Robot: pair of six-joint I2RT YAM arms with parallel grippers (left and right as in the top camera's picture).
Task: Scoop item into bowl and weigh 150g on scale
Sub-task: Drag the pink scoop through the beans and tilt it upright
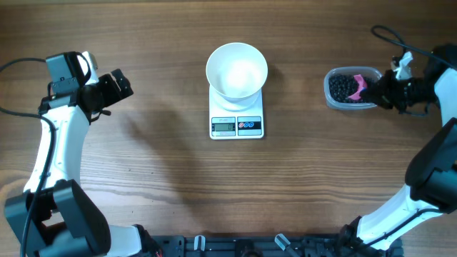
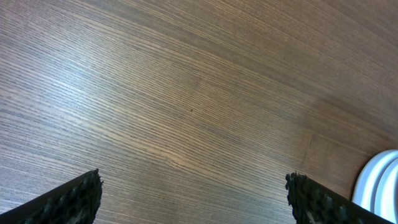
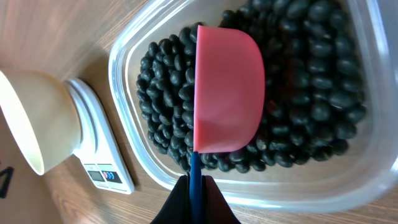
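The white bowl (image 1: 237, 69) stands on the white scale (image 1: 236, 125) at the table's middle; both also show in the right wrist view, bowl (image 3: 37, 118) and scale (image 3: 102, 155). The black beans, the item (image 3: 311, 93), fill a clear tub (image 1: 350, 88) at the right. My right gripper (image 3: 196, 186) is shut on the blue handle of a pink scoop (image 3: 229, 87), whose bowl rests on the beans with its rounded back toward the camera. My left gripper (image 2: 194, 193) hangs open over bare wood at the far left (image 1: 114, 86), nothing between its fingers.
A black cable (image 1: 389, 33) trails behind the tub at the back right. The scale's white edge (image 2: 380, 183) shows at the right of the left wrist view. Bare wooden table (image 1: 164, 178) lies between the left arm and the scale.
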